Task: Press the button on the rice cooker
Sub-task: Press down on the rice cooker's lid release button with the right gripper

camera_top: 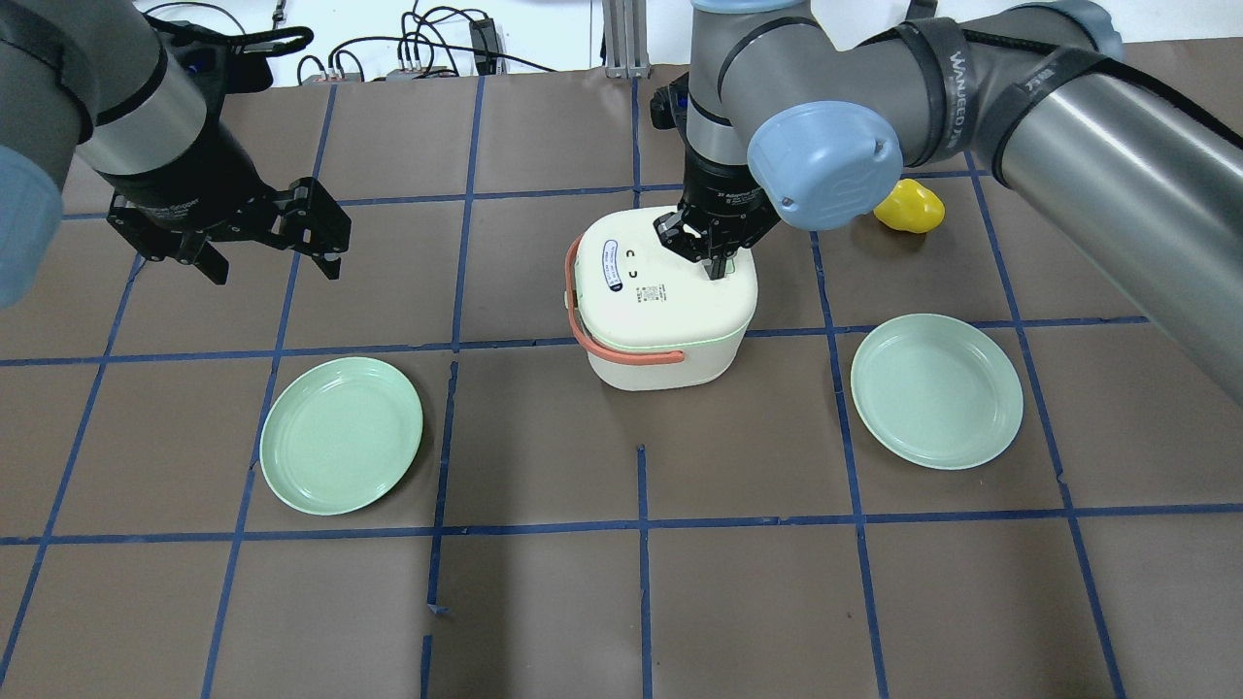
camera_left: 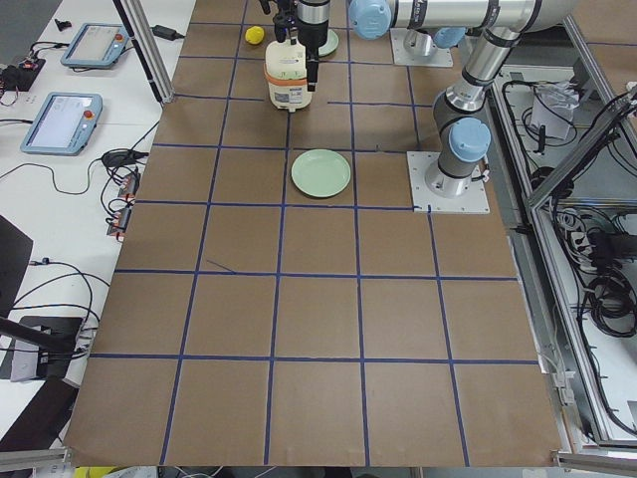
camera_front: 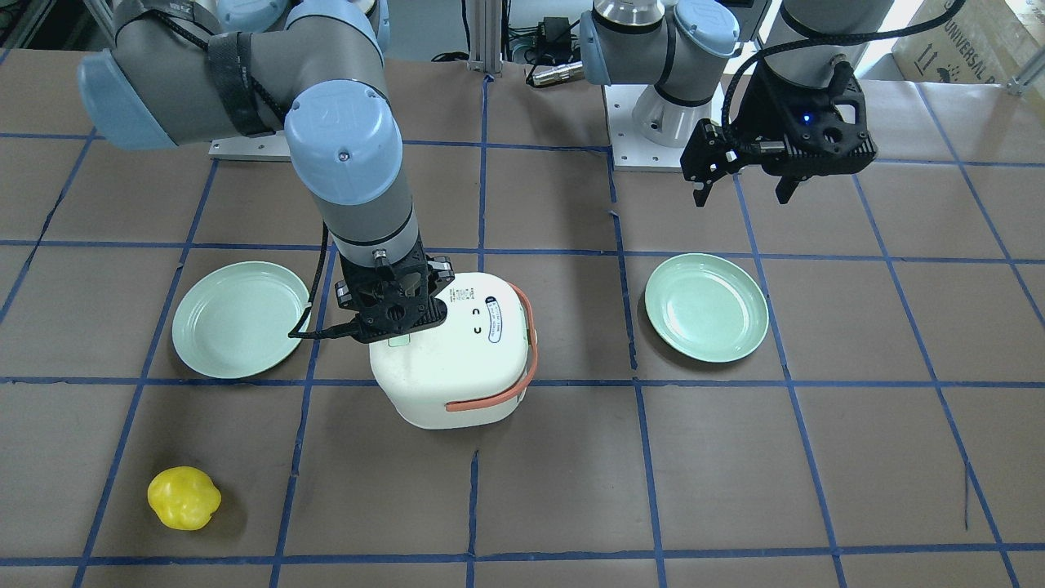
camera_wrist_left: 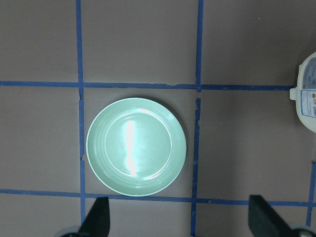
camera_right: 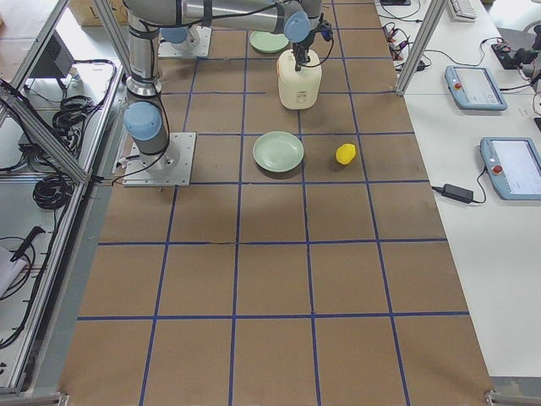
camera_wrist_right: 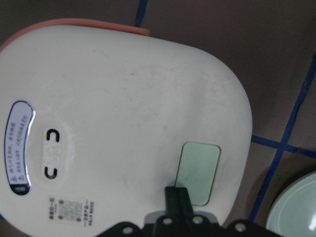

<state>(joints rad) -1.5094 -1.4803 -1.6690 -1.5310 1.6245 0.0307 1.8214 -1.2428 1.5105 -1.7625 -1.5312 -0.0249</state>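
Note:
The white rice cooker [camera_top: 665,301] stands mid-table with its lid shut and its orange-pink strap handle [camera_top: 621,351] hanging at one side. It also shows in the front view [camera_front: 457,367] and fills the right wrist view [camera_wrist_right: 123,113]. A mint green button [camera_wrist_right: 198,173] sits on the lid. My right gripper [camera_wrist_right: 177,195] is shut, points straight down and has its tips at the button's edge; in the overhead view it [camera_top: 717,262] is over the lid's far corner. My left gripper [camera_top: 272,264] is open and empty, high over the table, far from the cooker.
Two mint green plates lie either side of the cooker [camera_top: 342,434] [camera_top: 937,390]; the left wrist view looks down on one [camera_wrist_left: 136,146]. A yellow fruit-like object [camera_top: 910,207] lies beyond the cooker on my right. Blue tape lines grid the brown table.

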